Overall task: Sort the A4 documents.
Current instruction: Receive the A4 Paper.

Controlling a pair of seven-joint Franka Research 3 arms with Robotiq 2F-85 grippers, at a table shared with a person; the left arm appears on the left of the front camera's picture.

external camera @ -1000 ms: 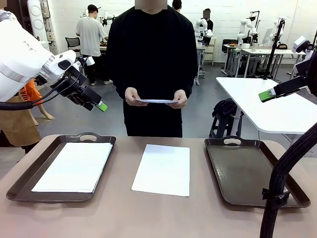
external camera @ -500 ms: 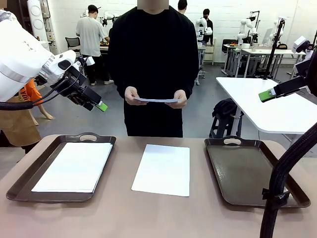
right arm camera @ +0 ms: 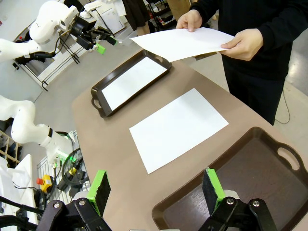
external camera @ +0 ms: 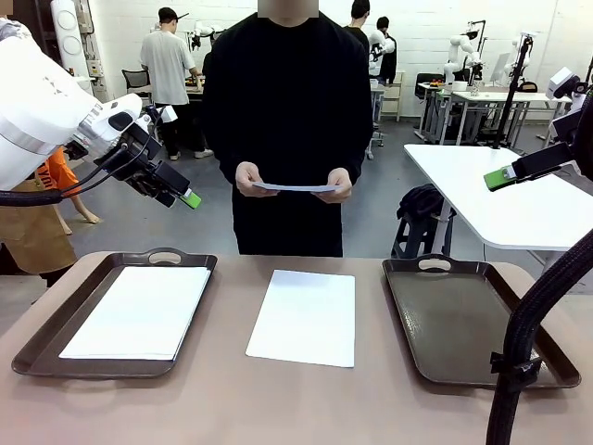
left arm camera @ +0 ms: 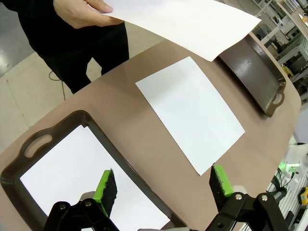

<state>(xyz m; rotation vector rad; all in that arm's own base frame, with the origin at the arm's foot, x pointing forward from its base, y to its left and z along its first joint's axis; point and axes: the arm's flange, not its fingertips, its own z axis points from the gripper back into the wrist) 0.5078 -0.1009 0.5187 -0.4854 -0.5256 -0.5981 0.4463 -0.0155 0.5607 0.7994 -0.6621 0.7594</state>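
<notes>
The left end effector (left arm camera: 163, 185) and right end effector (right arm camera: 154, 188) hang open, empty, above the tabletop (external camera: 213, 399); the middle sheet (external camera: 303, 316) lies well below both.

Bright, even indoor light in all three views, with barely any shadow around the white sheet (external camera: 303, 317) on the table (external camera: 222, 399). The floor of the empty tray (external camera: 463, 324) carries a soft pale sheen. The front view is sharp throughout; both wrist views bow the table's edge and stretch shapes toward the corners.
</notes>
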